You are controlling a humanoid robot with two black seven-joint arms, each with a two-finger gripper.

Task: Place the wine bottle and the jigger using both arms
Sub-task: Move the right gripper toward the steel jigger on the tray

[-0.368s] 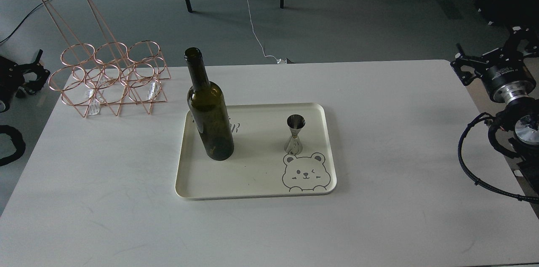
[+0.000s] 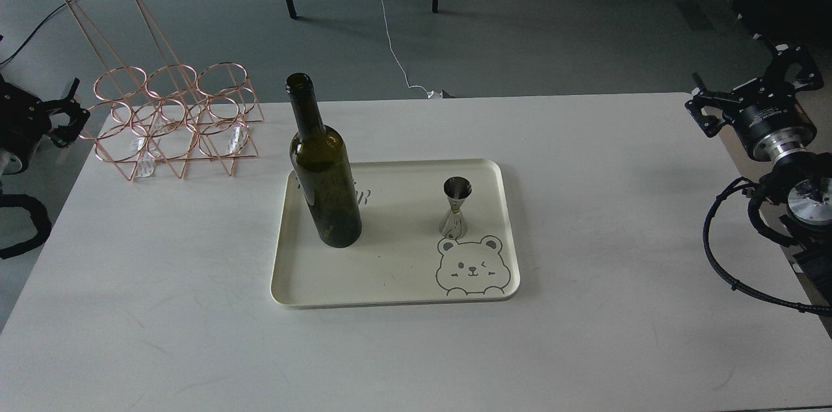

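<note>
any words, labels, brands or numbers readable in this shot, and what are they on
Nothing can be read for certain.
Tray: faint grey writing partly hidden behind the wine bottle, too blurred to read; its bear face is a drawing, not text.
Right arm housing: a small pale printed line, too small to read.
Wine bottle: no label.
Jigger: no marking visible.
Copper wire rack: no text visible.
</note>
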